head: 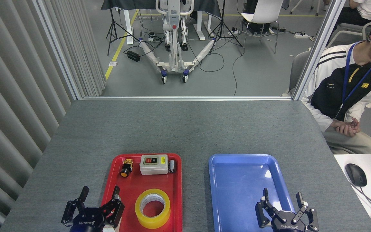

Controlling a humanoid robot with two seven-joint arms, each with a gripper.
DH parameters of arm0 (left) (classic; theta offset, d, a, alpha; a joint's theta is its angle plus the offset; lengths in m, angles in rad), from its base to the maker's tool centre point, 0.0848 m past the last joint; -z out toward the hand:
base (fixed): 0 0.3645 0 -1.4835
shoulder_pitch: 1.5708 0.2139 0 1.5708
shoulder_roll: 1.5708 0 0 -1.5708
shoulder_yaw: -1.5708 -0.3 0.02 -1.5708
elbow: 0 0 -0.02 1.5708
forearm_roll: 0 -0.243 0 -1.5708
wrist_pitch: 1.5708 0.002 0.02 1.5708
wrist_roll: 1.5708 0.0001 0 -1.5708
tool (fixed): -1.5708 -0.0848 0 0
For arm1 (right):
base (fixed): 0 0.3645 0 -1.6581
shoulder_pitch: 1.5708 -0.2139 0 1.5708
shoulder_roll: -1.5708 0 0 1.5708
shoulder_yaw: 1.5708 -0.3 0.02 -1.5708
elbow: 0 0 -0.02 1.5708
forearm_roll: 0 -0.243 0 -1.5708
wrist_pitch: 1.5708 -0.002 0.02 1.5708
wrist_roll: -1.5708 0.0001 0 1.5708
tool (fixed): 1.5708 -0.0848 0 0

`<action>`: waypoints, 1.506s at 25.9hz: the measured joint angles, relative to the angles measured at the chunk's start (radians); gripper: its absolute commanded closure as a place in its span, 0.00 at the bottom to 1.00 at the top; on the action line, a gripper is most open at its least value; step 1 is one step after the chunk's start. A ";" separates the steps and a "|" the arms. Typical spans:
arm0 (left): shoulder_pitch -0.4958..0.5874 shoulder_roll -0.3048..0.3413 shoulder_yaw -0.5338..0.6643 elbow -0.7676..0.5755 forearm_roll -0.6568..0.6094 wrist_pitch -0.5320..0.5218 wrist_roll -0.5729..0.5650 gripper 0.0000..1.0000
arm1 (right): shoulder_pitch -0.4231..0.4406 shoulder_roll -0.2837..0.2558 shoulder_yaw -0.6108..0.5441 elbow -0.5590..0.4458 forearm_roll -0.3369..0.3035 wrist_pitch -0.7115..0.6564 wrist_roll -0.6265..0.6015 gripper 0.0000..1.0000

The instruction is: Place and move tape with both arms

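The yellow tape roll [152, 208] lies flat in the near part of a red tray [130, 187], whitish core facing up. My left gripper [100, 192] stands open at the tray's near left corner, its right finger over the tray edge, a short gap left of the tape. Over the near right part of a blue tray [237, 174] my right gripper [282, 195] hangs open, with nothing between its fingers.
At the back of the red tray sit a grey switch box [154, 164], a small yellow-capped push button [126, 168] and a dark cylinder [172, 166]. A seated person [343, 93] is at the table's far right. A white desk with a mouse [355, 174] adjoins on the right.
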 measured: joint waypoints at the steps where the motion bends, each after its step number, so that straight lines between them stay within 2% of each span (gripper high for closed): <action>1: 0.000 0.000 0.000 0.000 0.000 0.000 -0.001 0.00 | 0.000 0.001 0.000 0.000 0.000 0.000 0.000 0.01; 25: -0.018 -0.009 -0.010 -0.006 0.025 -0.022 -0.003 0.00 | 0.001 0.003 0.002 0.004 0.000 -0.001 0.000 0.01; 35: 0.000 0.022 -0.012 -0.007 0.025 -0.019 -0.001 0.00 | 0.001 0.007 0.002 0.005 0.001 -0.004 0.004 0.01; 39: 0.007 0.028 -0.012 -0.006 0.025 -0.019 0.000 0.00 | 0.001 0.012 0.002 0.005 0.011 -0.006 -0.030 0.01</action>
